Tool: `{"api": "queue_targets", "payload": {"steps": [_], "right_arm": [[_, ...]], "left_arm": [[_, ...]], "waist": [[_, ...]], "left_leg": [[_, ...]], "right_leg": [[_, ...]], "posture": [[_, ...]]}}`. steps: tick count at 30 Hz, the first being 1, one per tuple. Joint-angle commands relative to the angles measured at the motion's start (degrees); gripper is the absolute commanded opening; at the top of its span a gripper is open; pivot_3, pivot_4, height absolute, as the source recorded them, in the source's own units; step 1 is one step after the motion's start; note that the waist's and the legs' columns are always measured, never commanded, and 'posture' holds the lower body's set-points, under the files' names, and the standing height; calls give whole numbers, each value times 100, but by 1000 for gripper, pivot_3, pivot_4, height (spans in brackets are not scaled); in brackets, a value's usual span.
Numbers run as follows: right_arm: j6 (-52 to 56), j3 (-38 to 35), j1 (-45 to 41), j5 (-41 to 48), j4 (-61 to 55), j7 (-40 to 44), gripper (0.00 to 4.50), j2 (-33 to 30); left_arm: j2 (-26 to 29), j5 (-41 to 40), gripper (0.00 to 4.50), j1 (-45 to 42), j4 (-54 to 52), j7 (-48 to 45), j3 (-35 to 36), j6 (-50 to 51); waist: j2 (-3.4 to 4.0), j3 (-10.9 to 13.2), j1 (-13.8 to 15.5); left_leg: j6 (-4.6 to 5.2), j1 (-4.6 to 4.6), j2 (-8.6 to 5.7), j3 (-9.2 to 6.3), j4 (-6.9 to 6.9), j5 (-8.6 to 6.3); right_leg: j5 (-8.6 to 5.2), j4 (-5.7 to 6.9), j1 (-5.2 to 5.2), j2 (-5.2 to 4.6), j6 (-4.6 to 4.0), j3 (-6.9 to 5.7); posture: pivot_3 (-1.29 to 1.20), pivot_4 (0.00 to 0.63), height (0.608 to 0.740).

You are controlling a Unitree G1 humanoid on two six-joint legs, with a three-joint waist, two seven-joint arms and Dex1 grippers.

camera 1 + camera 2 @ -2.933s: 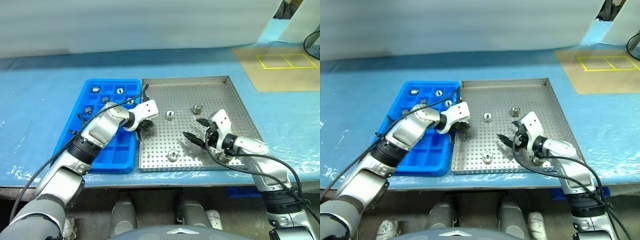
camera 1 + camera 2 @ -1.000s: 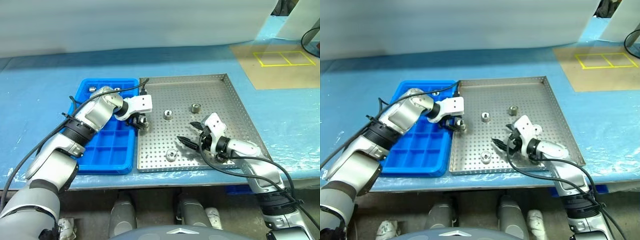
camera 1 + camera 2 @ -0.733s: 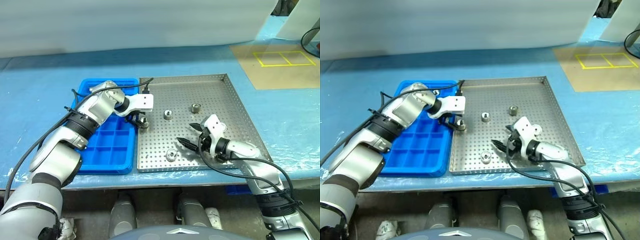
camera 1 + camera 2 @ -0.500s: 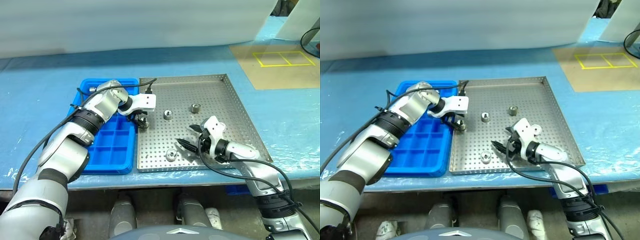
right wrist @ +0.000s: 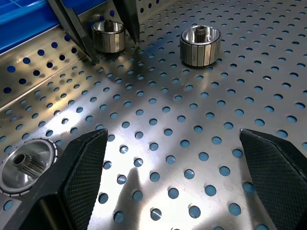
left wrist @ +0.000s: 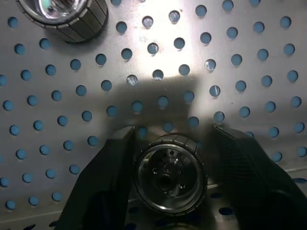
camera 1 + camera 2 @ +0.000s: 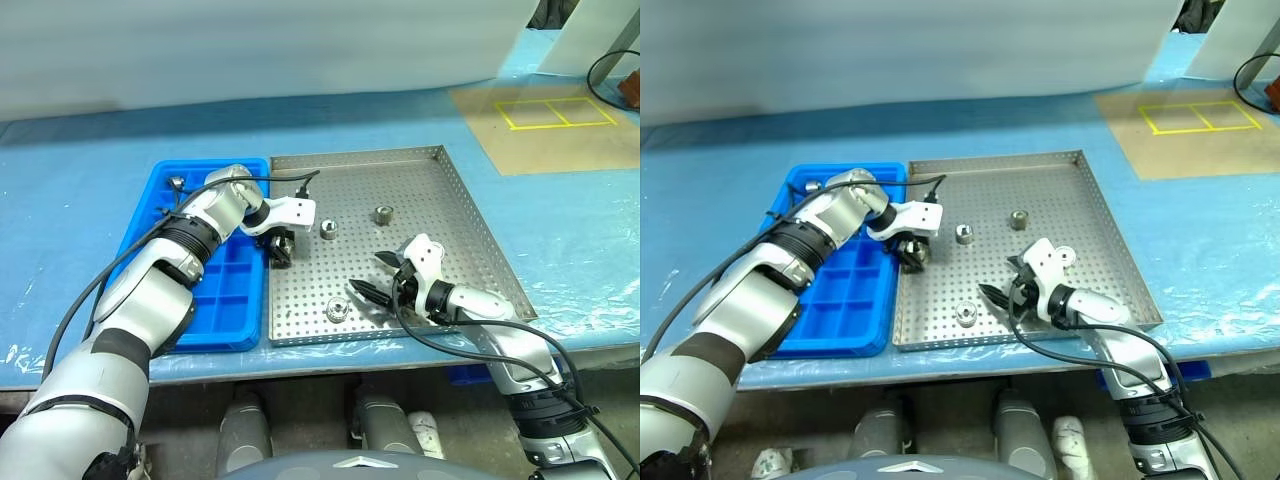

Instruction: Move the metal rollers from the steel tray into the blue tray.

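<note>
Left wrist view puts one metal roller (image 6: 169,171) squarely between my left fingers (image 6: 103,184), resting on the perforated floor of the steel tray (image 6: 230,96). The pads stand close on both sides of it, almost at its ribbed wall, yet I cannot tell whether they press it; the roller sits on the floor, not lifted. A second roller (image 6: 62,17) lies a little farther off on the same floor.

From the head camera, my left gripper (image 7: 279,247) points steeply down at the steel tray's left edge (image 7: 268,300), just beside the blue tray (image 7: 222,320). The blue tray lies to the left of the steel one, their long sides touching or nearly so. At least one small silver roller (image 7: 176,182) sits in a far compartment of the blue tray; my forearm covers others.

My right gripper (image 7: 383,276) hangs low over the near middle of the steel tray, fingers spread wide with nothing between them. In the right wrist view its two black fingers (image 5: 86,163) frame bare perforated metal.

Loose rollers on the steel tray: one near the middle (image 7: 328,228), one farther right (image 7: 382,213), and one toward the near edge (image 7: 337,308), just left of my right fingertips.
</note>
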Motion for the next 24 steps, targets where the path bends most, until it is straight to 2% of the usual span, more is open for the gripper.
{"api": "queue_targets", "payload": {"steps": [1, 8, 16, 24], "right_arm": [[-139, 35, -58, -9, -94, -12, 4500, 65], [-159, 34, 27, -25, -144, -71, 4500, 97], [-176, 62, 123, -55, -157, -84, 4500, 94], [-199, 103, -56, -72, 21, 35, 4500, 93]], "left_arm": [[149, 405, 1724, -189, 541, -223, -159, -77], [-34, 331, 1683, -259, 734, -179, 5, -192], [-340, -406, 1683, -168, 65, 195, 974, 712], [-365, -1163, 1683, 617, -2081, 850, 1896, 2520]], "waist": [[-2, 1, -1], [-8, 4, 1], [-18, 11, 65], [-23, 16, 85]], "left_leg": [[1, 0, 0, 0, 0, -1], [3, -1, -1, 0, -7, -1], [11, -9, -5, 0, -6, -5], [24, -22, -5, 0, -4, -7]], "right_leg": [[0, 0, -1, 0, -1, 0], [1, -4, -2, 0, -2, 0], [1, -7, -2, -7, -2, -2], [1, -16, -6, -8, -3, -5]], "posture": [[-241, 150, 740], [-262, 150, 740], [-256, 150, 740], [-234, 150, 740]]}}
